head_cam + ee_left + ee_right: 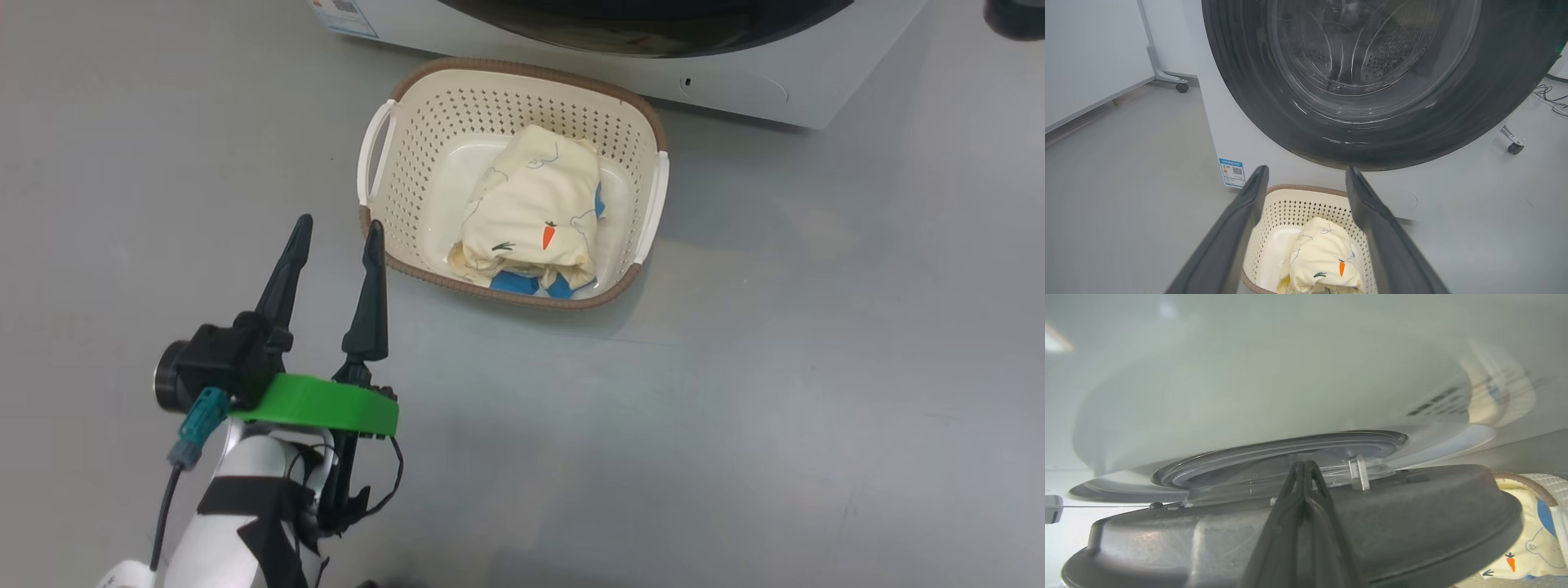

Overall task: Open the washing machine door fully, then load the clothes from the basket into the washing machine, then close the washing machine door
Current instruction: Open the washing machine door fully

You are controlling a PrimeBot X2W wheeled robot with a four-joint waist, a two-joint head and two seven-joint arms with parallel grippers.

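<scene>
The basket [522, 298] stands on the floor just in front of the washing machine [775, 82], with the cream-yellow and blue clothes [531, 204] bundled inside. My left gripper [339, 223] is open, its tips beside the basket's near left corner, holding nothing. In the left wrist view that left gripper [1306, 169] frames the basket [1298, 190], the clothes [1318, 253] and the washing machine door [1241, 81]. My right gripper [1304, 463] is shut, its tip lying over the door's grey inner face [1412, 506] by the glass bowl. The door stands off the blurred white washing machine front [1249, 384].
A wheeled stand's caster [1182, 87] sits left of the machine beside a white panel. Loose cables [1551, 98] and another caster [1515, 147] lie to its right. A dark object [1016, 16] is at the far right corner. Bare grey floor surrounds the basket.
</scene>
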